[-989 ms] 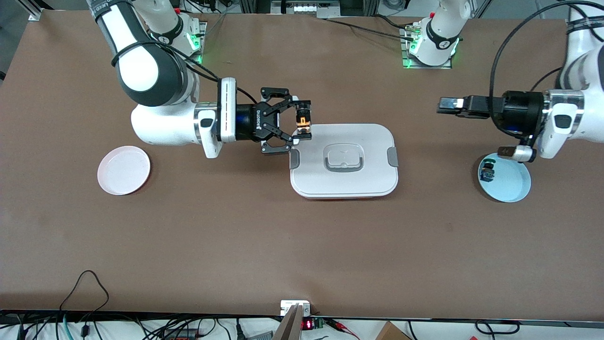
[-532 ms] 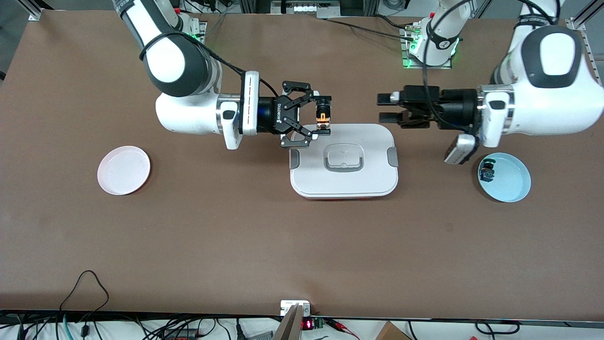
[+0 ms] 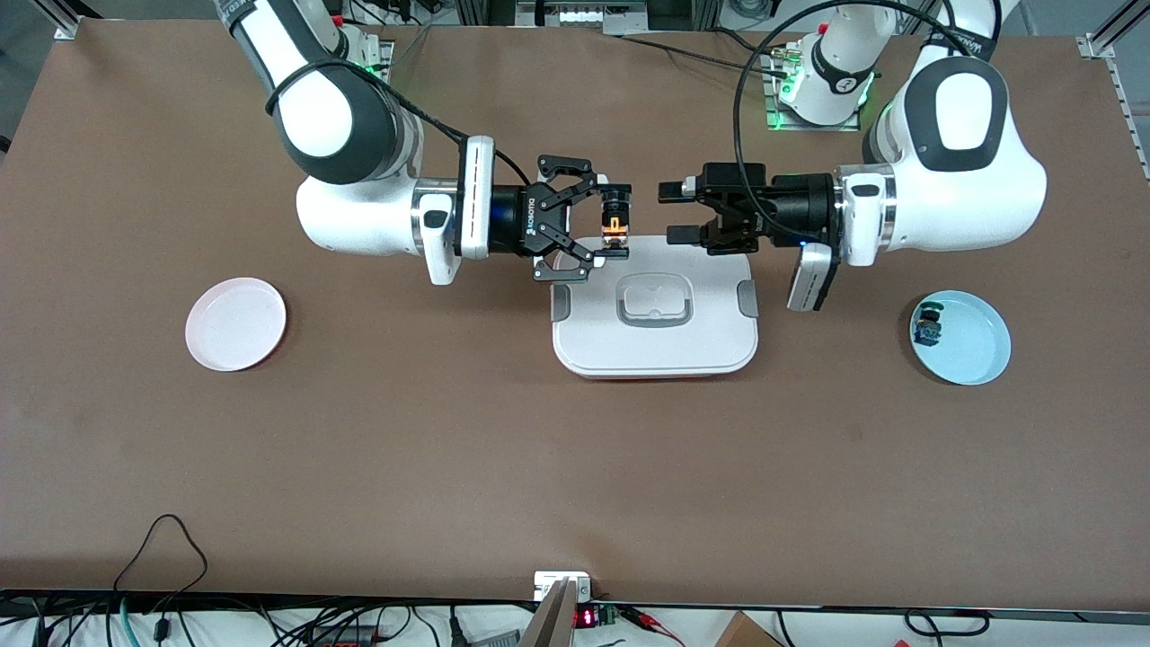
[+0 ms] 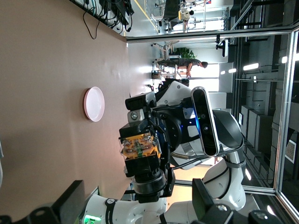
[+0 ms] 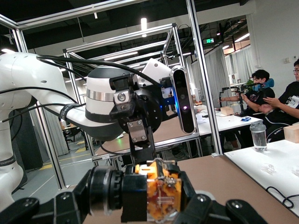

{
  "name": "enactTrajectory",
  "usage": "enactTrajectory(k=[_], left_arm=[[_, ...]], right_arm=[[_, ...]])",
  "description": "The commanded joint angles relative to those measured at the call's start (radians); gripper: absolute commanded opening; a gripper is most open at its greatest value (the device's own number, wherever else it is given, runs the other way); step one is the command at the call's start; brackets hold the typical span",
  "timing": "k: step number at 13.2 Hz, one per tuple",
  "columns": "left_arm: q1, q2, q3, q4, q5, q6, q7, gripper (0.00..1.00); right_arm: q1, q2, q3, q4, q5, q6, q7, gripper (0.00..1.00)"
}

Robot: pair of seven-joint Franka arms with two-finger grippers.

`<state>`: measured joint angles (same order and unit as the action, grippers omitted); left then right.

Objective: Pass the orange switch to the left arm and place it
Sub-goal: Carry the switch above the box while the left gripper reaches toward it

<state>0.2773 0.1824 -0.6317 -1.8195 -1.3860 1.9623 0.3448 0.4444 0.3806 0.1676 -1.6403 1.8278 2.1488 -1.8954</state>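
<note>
Hovering over the box's [image 3: 655, 305] edge farthest from the front camera, the right end effector [image 3: 614, 225] is clamped on the orange switch [image 3: 614, 227]; the left end effector [image 3: 674, 214] faces it over the same edge, fingers spread wide — a gap between them. A pink plate [image 3: 235, 323] lies toward the right arm's end of the desk [image 3: 449, 449], a blue plate [image 3: 970, 341] toward the left arm's.

Left wrist view: orange switch [image 4: 139, 145] pinched in the right end effector [image 4: 140, 149].

Right wrist view: orange switch [image 5: 161, 196] in close-up — the left end effector [image 5: 140, 144] is just above it.
</note>
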Motion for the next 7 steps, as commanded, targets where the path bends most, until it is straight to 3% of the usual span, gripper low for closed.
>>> enactTrajectory(k=[1, 7], left_arm=[[-0.027, 0.006, -0.010, -0.006, -0.034, 0.059, -0.012, 1.00], [-0.095, 0.045, -0.010, -0.001, -0.085, 0.158, -0.023, 1.00]], right_arm=[[0.010, 0.000, 0.000, 0.004, 0.027, 0.013, 0.010, 0.00], [0.016, -0.002, 0.000, 0.001, 0.024, 0.013, 0.025, 0.00]])
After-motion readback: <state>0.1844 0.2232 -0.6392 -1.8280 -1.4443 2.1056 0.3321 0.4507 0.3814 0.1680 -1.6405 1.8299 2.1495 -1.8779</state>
